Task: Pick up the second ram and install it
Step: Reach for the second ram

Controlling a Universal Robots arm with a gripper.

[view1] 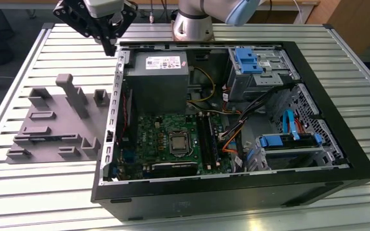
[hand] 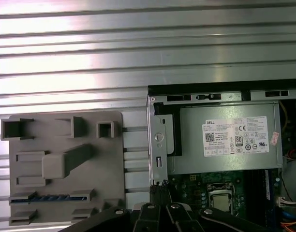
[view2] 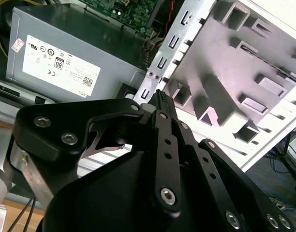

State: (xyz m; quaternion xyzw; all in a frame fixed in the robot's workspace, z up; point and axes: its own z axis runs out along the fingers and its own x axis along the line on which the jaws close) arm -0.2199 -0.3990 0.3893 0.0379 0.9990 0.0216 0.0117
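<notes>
My gripper [view1: 111, 47] hangs above the computer case's [view1: 236, 190] corner by the power supply [view1: 156, 79], fingers [view2: 163, 130] pinched together on nothing | grey tray [view1: 50, 110] lies beside the case, along the slatted table's [view1: 44, 192] edge at the exterior view's left | second ram [hand: 51, 197] stands edgewise in a slot near one tray edge, well apart from me.

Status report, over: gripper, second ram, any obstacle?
Gripper shut, empty, above the case corner by the power supply. Second ram seems seated in grey tray slot, untouched. Tray pegs stand near it.
</notes>
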